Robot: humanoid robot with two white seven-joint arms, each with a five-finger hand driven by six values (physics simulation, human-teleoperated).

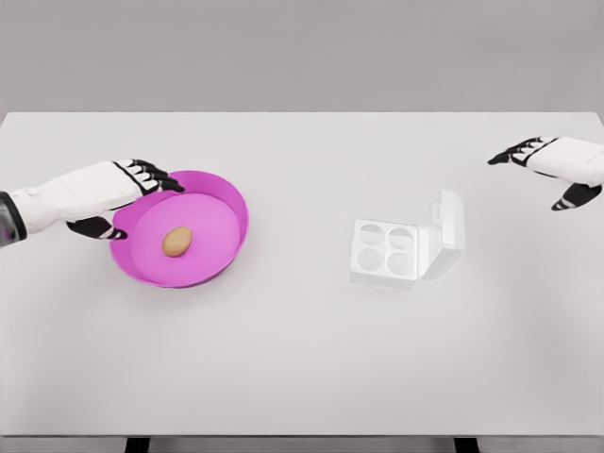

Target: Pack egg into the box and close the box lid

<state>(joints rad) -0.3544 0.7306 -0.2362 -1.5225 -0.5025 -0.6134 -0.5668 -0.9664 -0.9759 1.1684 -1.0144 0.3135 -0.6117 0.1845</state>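
Head view: left hand [118,193] sat at the pink bowl's [222,245] far-left rim, fingers [151,174] spread loosely over the edge, thumb outside the wall, gripping nothing. Egg [176,241] lay in the bowl's middle, apart from the hand. Right hand [552,168] hovered at the right edge, fingers open, empty. White box [385,253] stood right of centre, lid [447,226] up, four cups empty, bare table [302,359] all around.

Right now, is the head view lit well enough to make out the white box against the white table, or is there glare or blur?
Head view: light is flat and even, no glare, only faint shadows. The open egg box is white on the white table, so its edges are low-contrast but its four cups are readable. The egg in the pink bowl stands out sharply. Slight softness overall.
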